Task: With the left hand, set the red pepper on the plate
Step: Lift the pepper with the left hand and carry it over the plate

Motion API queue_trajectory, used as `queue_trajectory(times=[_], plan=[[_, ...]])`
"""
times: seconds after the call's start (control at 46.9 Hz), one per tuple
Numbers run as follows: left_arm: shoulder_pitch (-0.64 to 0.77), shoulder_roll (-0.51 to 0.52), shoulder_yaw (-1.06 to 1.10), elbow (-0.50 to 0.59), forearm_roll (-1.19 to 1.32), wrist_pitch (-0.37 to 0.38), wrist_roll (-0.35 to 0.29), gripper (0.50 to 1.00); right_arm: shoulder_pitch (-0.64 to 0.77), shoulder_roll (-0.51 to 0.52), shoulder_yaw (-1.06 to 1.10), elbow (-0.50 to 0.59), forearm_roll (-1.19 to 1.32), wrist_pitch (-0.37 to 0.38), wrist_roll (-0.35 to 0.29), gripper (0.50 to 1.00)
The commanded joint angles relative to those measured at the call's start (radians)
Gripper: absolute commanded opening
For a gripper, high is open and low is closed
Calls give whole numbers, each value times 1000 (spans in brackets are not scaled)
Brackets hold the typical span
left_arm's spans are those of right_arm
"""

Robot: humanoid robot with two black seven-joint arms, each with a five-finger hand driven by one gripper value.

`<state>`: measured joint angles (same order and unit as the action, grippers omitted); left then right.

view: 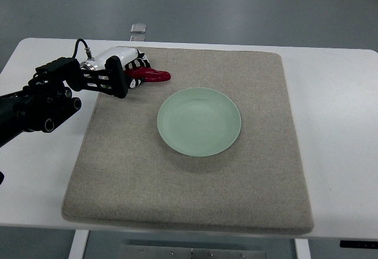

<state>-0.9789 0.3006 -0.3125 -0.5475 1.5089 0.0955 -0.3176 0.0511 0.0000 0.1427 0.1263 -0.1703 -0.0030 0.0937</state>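
Left hand [121, 70] comes in from 9 o'clock, fingers [137, 81] curled around the red pepper [150, 75] at the mat's [189, 200] 10 o'clock corner; whether the pepper is off the mat I cannot tell. Pale green plate [199, 121] sits mid-mat, at 4 o'clock from the pepper, apart from it. Mat lies on the white tabletop [336, 123].

beige felt mat [195, 200], white table [336, 123], grey floor [236, 5]
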Motion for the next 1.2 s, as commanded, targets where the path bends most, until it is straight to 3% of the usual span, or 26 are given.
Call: queue_trajectory(times=[0.0,0.662,1.174], plan=[[0,0,-3,-2,-9,1,0,500,1,0,0,-1,0,0,0,932],[-15,6,-54,-34,-62,13,0,500,1,0,0,-1,0,0,0,932],[-47,17,-53,-244,-44,4,-6,500,0,0,0,1,0,0,0,932]])
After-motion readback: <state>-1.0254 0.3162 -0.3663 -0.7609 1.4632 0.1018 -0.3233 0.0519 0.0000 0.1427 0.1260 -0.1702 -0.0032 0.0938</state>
